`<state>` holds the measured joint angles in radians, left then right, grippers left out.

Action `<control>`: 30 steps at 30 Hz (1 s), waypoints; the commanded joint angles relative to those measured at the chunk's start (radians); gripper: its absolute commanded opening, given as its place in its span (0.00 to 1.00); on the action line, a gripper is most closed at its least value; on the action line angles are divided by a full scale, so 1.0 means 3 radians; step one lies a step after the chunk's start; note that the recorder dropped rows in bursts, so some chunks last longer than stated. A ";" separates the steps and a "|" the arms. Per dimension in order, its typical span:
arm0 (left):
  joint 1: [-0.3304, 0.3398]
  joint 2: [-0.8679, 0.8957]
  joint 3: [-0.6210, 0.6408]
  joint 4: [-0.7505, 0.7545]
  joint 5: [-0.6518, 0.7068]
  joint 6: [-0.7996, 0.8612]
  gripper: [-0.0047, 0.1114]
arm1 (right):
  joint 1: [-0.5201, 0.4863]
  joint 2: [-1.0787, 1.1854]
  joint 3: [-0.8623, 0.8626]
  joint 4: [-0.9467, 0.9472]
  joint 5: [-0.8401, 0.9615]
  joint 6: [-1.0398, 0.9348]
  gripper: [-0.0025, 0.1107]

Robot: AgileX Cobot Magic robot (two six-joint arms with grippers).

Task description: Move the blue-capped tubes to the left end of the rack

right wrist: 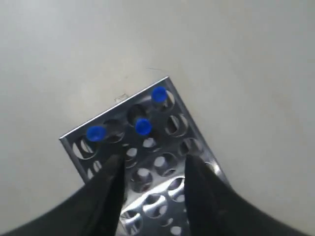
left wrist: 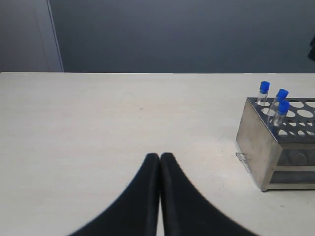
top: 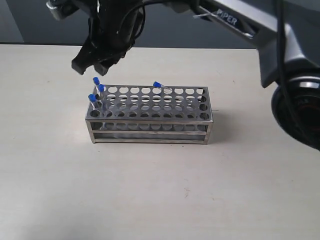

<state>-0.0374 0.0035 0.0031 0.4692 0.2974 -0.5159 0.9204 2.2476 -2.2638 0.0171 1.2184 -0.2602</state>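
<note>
The silver rack (top: 150, 125) stands mid-table. Three blue-capped tubes (top: 101, 88) are upright in holes at its left end; they also show in the left wrist view (left wrist: 282, 94) and the right wrist view (right wrist: 143, 127). A fourth blue-capped tube (top: 158, 84) leans in the back row, right of the middle. My right gripper (top: 91, 67) hovers open and empty just above the rack's left end (right wrist: 153, 160), apart from the tubes. My left gripper (left wrist: 160, 156) is shut on nothing, low over bare table to the left of the rack (left wrist: 256, 142).
The right arm (top: 250, 25) reaches across from the upper right, above and behind the rack. A dark joint of it shows at the upper right edge. Bare table lies in front of the rack and on both sides of it.
</note>
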 commanded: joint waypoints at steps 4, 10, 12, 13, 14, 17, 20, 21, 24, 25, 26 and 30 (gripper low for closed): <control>-0.0021 -0.0012 -0.0010 -0.0003 -0.0021 -0.0002 0.05 | -0.0352 -0.0130 -0.0014 -0.0297 0.0009 0.0181 0.37; -0.0021 -0.0012 -0.0010 -0.0003 -0.0021 -0.0002 0.05 | -0.0596 -0.0145 0.0178 -0.0214 0.0009 0.0181 0.37; -0.0021 -0.0012 -0.0010 -0.0003 -0.0021 -0.0002 0.05 | -0.0621 -0.0145 0.0316 -0.0167 0.0009 0.0162 0.37; -0.0021 -0.0012 -0.0010 -0.0003 -0.0021 -0.0002 0.05 | -0.0621 -0.0145 0.0383 -0.0149 0.0009 0.0142 0.37; -0.0021 -0.0012 -0.0010 -0.0003 -0.0021 -0.0002 0.05 | -0.0621 -0.0145 0.0435 -0.0128 0.0009 0.0093 0.37; -0.0021 -0.0012 -0.0010 -0.0003 -0.0021 -0.0002 0.05 | -0.0621 -0.0145 0.0547 -0.0082 0.0009 -0.0055 0.37; -0.0021 -0.0012 -0.0010 -0.0003 -0.0021 -0.0002 0.05 | -0.0621 -0.0139 0.0563 -0.0082 0.0009 -0.0100 0.37; -0.0021 -0.0012 -0.0010 -0.0003 -0.0021 -0.0002 0.05 | -0.0621 -0.0139 0.0563 -0.0082 0.0009 -0.0121 0.37; -0.0021 -0.0012 -0.0010 -0.0003 -0.0021 -0.0002 0.05 | -0.0621 -0.0134 0.0563 -0.0057 0.0009 -0.0226 0.37; -0.0021 -0.0012 -0.0010 -0.0003 -0.0021 -0.0002 0.05 | -0.0621 -0.0126 0.0563 -0.0039 0.0009 -0.0250 0.37; -0.0021 -0.0012 -0.0010 -0.0003 -0.0021 -0.0002 0.05 | -0.0621 -0.0111 0.0563 -0.0029 0.0009 -0.0281 0.37; -0.0021 -0.0012 -0.0010 -0.0003 -0.0021 -0.0002 0.05 | -0.0621 -0.0018 0.0563 -0.0029 0.0009 -0.0295 0.37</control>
<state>-0.0374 0.0035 0.0031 0.4692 0.2974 -0.5159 0.7377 2.2219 -2.0981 0.0085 1.2248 -0.3352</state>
